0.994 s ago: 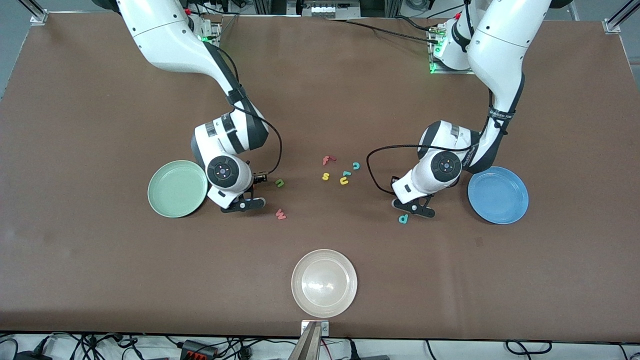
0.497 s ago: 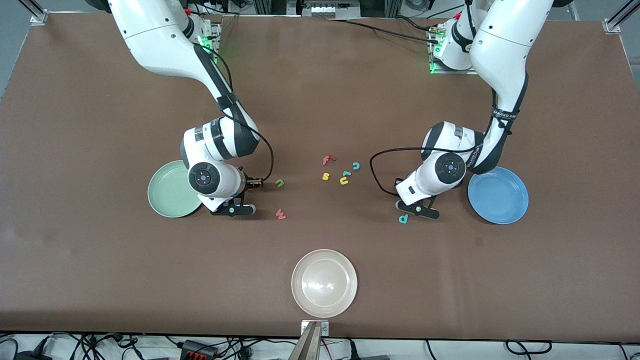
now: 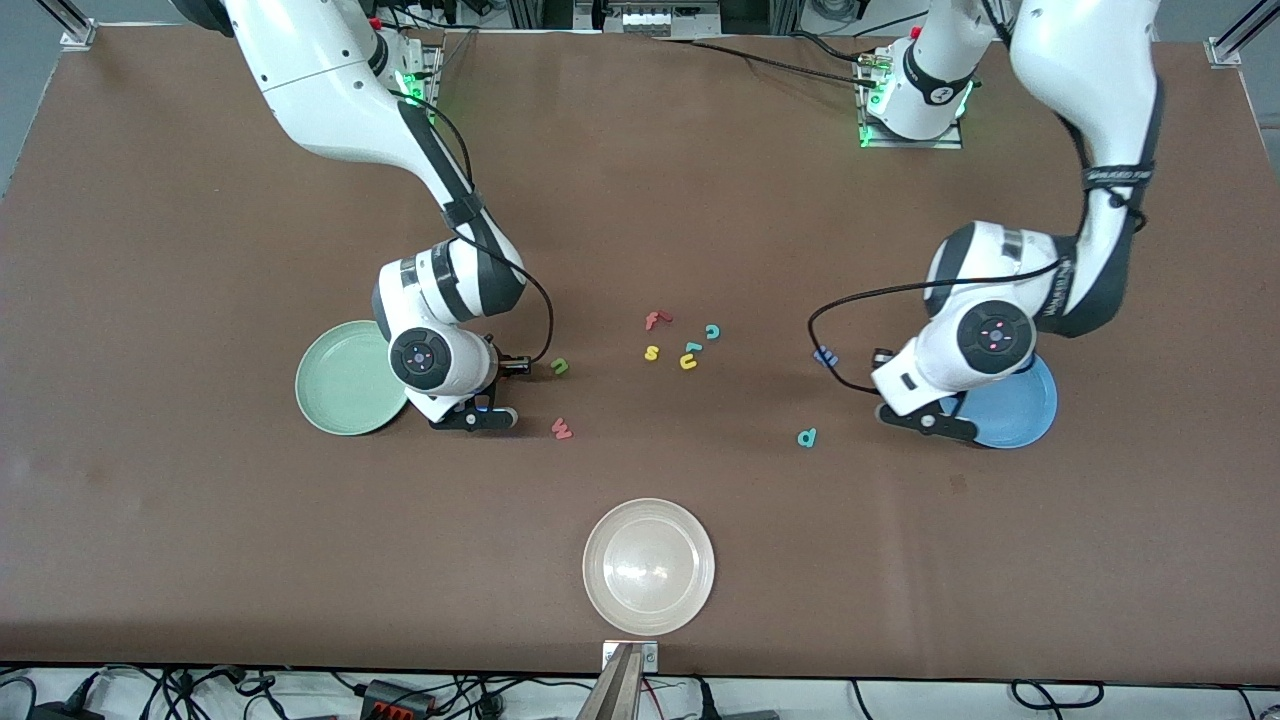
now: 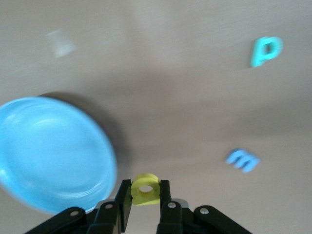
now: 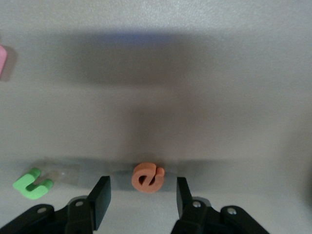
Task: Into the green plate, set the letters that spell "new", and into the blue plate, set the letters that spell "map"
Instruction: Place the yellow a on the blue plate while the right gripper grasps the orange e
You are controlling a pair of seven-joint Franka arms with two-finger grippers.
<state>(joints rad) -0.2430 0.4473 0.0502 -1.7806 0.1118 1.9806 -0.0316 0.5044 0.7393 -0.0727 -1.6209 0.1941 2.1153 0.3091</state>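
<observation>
The left arm bends down from its base at the table's back edge, and the left gripper point(image 3: 925, 418) hangs at the rim of the blue plate point(image 3: 1020, 418), on the side toward the table's middle. Its jaws are pinched on the yellow a point(image 4: 145, 189), which only the left wrist view shows, along with the edge of the plate beside it. The blue m point(image 3: 825, 355) and teal p point(image 3: 807, 437) lie on the table between this gripper and the middle cluster of 5 spare letters point(image 3: 682, 342), the p nearer the front edge. The right arm folds down beside the green plate point(image 3: 340, 380), with the right gripper point(image 3: 478, 417) low at the table. The right wrist view alone shows its jaws standing apart, 1 on each side of the orange e point(image 5: 148, 177), not touching it. The green n point(image 3: 560, 366) and red w point(image 3: 562, 429) lie just beside that gripper, toward the table's middle.
</observation>
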